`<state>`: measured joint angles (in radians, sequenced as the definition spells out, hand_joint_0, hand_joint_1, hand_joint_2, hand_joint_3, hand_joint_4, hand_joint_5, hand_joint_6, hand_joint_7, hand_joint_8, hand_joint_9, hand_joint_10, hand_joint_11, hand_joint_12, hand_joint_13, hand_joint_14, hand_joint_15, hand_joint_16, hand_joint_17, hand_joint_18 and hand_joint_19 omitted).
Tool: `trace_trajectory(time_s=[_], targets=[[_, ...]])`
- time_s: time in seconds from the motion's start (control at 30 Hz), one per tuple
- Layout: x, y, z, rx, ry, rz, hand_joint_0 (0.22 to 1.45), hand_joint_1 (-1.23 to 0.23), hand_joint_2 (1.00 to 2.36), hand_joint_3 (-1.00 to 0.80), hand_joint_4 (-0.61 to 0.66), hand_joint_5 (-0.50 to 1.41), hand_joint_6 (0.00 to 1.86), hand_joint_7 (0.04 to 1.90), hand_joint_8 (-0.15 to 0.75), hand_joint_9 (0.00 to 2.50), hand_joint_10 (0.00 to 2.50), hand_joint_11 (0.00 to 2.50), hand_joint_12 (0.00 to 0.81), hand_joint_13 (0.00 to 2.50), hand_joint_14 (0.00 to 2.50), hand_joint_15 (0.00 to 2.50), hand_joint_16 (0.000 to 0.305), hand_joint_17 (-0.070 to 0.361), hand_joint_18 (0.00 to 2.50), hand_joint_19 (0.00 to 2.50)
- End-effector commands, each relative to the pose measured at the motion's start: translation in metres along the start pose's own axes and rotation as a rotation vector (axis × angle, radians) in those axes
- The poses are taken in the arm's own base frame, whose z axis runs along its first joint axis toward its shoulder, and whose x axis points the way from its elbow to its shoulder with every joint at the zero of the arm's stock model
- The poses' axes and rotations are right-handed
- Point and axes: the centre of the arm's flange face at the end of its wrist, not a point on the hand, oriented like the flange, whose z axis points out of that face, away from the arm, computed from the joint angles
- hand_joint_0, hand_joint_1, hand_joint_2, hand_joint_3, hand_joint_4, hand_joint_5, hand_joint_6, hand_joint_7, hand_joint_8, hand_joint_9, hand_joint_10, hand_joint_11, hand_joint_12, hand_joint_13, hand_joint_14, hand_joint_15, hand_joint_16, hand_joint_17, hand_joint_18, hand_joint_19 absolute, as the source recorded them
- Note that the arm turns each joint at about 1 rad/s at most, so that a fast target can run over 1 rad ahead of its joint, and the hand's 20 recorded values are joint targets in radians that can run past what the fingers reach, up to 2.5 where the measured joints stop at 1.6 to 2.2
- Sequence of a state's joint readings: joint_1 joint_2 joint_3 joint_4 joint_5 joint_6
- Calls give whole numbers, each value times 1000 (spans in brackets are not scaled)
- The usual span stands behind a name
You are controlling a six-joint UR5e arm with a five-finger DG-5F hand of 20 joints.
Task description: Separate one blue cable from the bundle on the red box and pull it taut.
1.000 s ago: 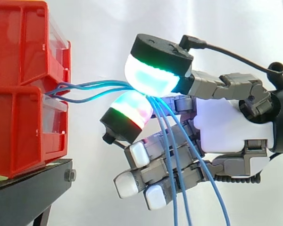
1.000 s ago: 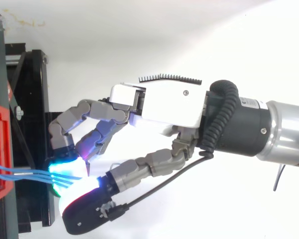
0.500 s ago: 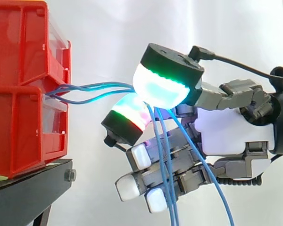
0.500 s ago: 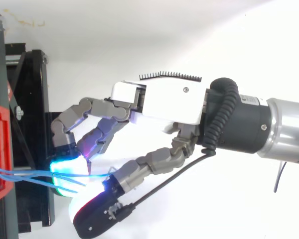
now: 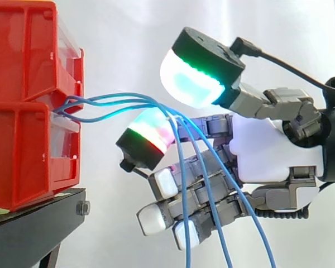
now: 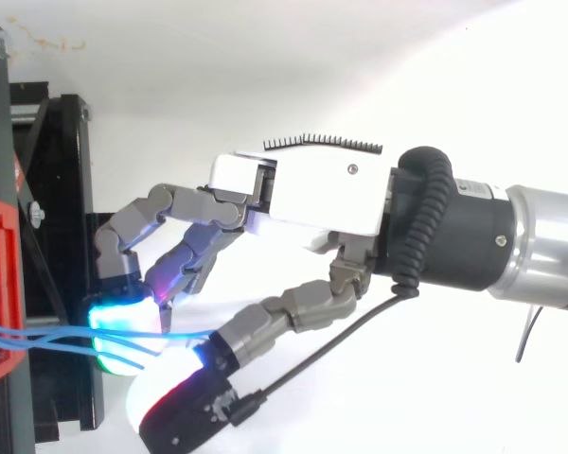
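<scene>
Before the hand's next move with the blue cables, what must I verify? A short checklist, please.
1. One cable singled out: not ok; three blue cables lie together across one finger pad.
2. Pinch closed: not ok; the thumb pad of the hand stands apart above them.
3. Cables taut: not ok; they curve between the red bins and the hand.
4. Ends fixed in the bins: cannot tell.
</scene>
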<state>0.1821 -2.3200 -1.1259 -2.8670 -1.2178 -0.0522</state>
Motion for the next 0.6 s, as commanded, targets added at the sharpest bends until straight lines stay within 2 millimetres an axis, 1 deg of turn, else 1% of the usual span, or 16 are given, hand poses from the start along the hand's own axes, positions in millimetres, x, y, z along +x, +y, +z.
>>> trace_trajectory(time_s=[0.0,0.03,0.07,0.17,0.23,0.3,0.33,0.43,0.47,0.5,0.53,0.57], targets=[[-1,3,1,-5,-1,2,511,-697,1000,-500,29,-185,889,1092,309,947,16,821,366,787,16,514,43,98,760,588],[-1,3,1,-5,-1,2,564,-664,1000,-500,27,-182,884,1121,298,957,15,821,351,786,16,517,41,91,742,603],[-2,3,1,-5,-3,0,575,-654,1000,-500,26,-182,884,1122,297,957,18,820,348,787,18,522,40,90,741,606],[-2,3,1,-6,-3,1,591,-662,1008,-379,20,-181,888,1160,297,966,18,837,353,801,18,535,40,89,746,616],[-2,2,2,-5,-3,0,590,-685,1014,-274,26,-182,894,1182,298,968,19,847,351,804,18,535,40,89,748,617],[-2,4,2,-8,-3,1,604,-738,1017,-209,22,-182,894,1198,305,967,19,837,350,808,17,531,39,88,755,610],[-3,4,2,-5,-3,2,617,-766,1017,-201,-8,-185,904,1175,301,966,17,855,349,812,17,524,39,89,768,598],[-2,3,1,1,7,0,671,-842,1016,-236,-68,-194,920,1169,291,955,17,865,345,811,17,516,39,87,775,575],[-2,3,1,2,10,-1,682,-856,1016,-248,-77,-198,922,1204,292,952,18,868,342,810,17,506,38,86,778,573],[-2,3,1,2,10,-1,743,-896,1013,-321,-99,-202,928,1219,282,948,17,858,337,809,16,494,38,84,787,543],[-2,4,1,2,11,-2,781,-893,1008,-404,-120,-204,932,1190,274,939,17,842,330,807,18,495,37,83,782,539],[-3,4,1,5,13,-3,792,-893,1005,-435,-127,-205,932,1180,273,938,17,850,329,806,16,491,37,83,781,534]])
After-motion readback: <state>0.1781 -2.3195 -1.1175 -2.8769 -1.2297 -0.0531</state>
